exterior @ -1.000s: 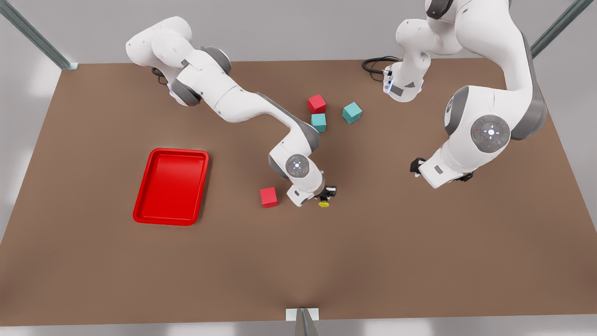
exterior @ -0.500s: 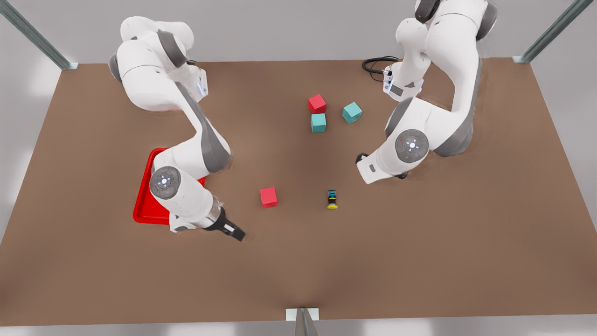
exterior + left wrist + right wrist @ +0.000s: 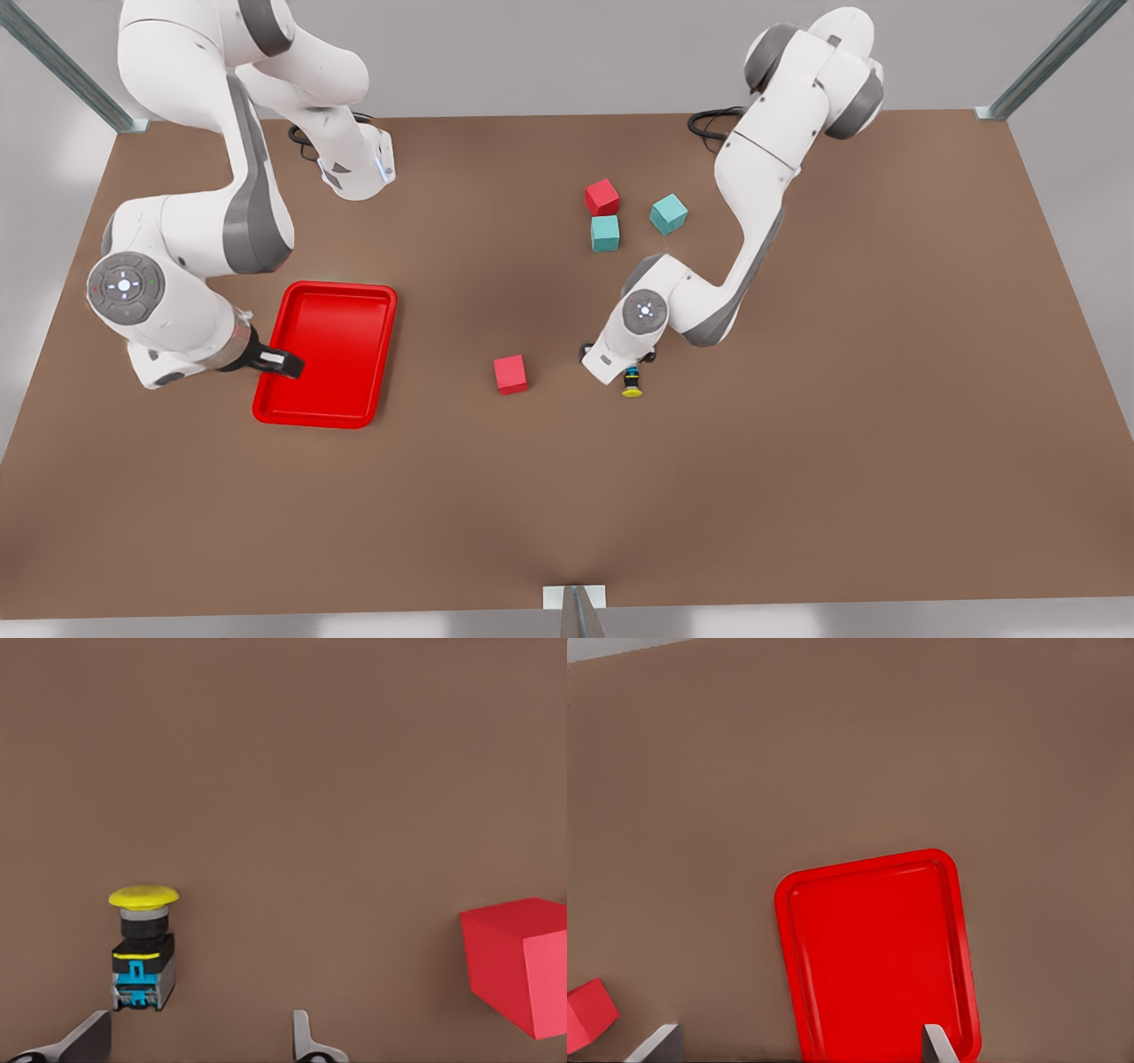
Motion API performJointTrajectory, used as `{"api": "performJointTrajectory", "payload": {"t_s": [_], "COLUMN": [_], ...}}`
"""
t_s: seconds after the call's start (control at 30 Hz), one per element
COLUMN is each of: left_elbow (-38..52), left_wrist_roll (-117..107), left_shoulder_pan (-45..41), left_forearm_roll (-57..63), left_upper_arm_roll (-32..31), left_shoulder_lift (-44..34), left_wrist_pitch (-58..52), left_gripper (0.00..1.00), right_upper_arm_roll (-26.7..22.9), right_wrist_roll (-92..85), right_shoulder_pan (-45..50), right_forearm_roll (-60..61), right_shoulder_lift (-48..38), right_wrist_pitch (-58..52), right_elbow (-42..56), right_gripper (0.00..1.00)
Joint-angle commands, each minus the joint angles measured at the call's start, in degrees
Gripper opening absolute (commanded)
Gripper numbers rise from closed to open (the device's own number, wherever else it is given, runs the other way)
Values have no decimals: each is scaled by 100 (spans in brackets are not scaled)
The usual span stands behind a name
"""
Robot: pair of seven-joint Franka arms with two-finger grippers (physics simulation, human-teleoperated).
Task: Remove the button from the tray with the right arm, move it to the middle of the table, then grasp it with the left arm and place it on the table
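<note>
The left hand is hovering with its fingers spread just beside the button, which is lying on its side on the counter near the middle, yellow cap toward the front edge. A red cube is sitting near it, on the front view's left. The right hand is hanging over the tray's rim at the front view's left, its fingers spread too. Three more cubes are clustering farther back.

You will find no readable text, label, brand or number on any surface; any small markings appear illegible.
</note>
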Motion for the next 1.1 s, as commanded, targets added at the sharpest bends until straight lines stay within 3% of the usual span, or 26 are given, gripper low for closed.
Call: {"api": "performJointTrajectory", "payload": {"t_s": [0.0, 0.3, 0.8, 0.83, 0.87, 0.97, 1.07], "left_elbow": [38, -68, -103, -103, -103, -103, -94], "left_wrist_roll": [-1485, -448, -483, -483, -483, -474, -474], "left_shoulder_pan": [4, 57, 57, 57, 57, 57, 92], "left_forearm_roll": [389, 671, 610, 592, 592, 592, 592], "left_upper_arm_roll": [0, 281, 246, 246, 246, 246, 246], "left_shoulder_lift": [105, 157, 430, 430, 430, 430, 439], "left_wrist_pitch": [694, 106, 176, 176, 176, 176, 176], "left_gripper": [100, 100, 100, 96, 84, 63, 62], "right_upper_arm_roll": [-1, -27, -36, -36, -36, -36, -36], "right_wrist_roll": [-1876, -1858, -1876, -1876, -1876, -1876, -1876], "right_shoulder_pan": [-34, -333, -342, -342, -342, -342, -333], "right_forearm_roll": [-129, 258, 372, 372, 372, 363, 363], "right_shoulder_lift": [3, 108, 187, 196, 196, 196, 196], "right_wrist_pitch": [-255, -343, -317, -326, -317, -317, -317], "right_elbow": [-21, -21, -3, -3, -3, -3, -3], "right_gripper": [100, 100, 100, 100, 100, 100, 100]}}
